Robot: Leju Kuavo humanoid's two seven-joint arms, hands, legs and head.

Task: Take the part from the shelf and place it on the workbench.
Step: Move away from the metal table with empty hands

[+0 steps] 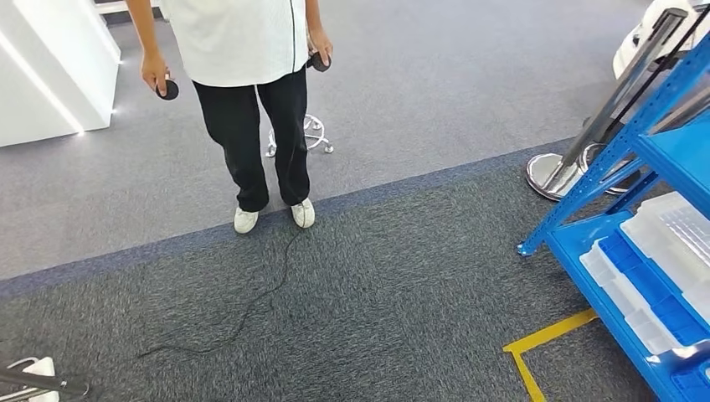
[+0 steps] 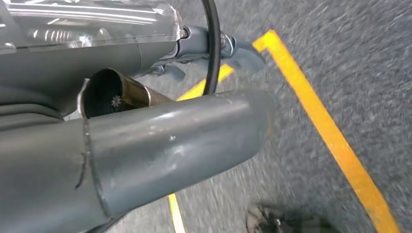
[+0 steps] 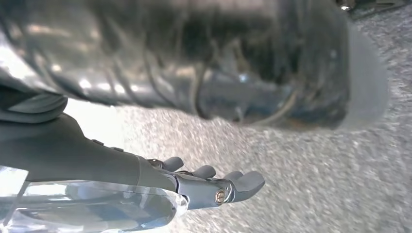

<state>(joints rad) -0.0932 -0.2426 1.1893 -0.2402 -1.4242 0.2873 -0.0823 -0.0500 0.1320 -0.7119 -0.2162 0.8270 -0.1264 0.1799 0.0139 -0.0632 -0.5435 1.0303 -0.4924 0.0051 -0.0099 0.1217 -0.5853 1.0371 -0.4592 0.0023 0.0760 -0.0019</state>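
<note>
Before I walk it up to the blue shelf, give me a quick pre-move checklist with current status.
1. Blue shelf in sight: ok, at the right.
2. Clear trays on it: ok; the part itself, cannot tell.
3. Left hand free: ok, nothing in it.
4. Right hand free: ok, fingers extended, nothing in it.
5. Black cable on the carpet: not ok, possible trip risk.
6. Person standing ahead: ok, away from the shelf.

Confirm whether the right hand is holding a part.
No, the right hand hangs with fingers extended over grey carpet, holding nothing.
</note>
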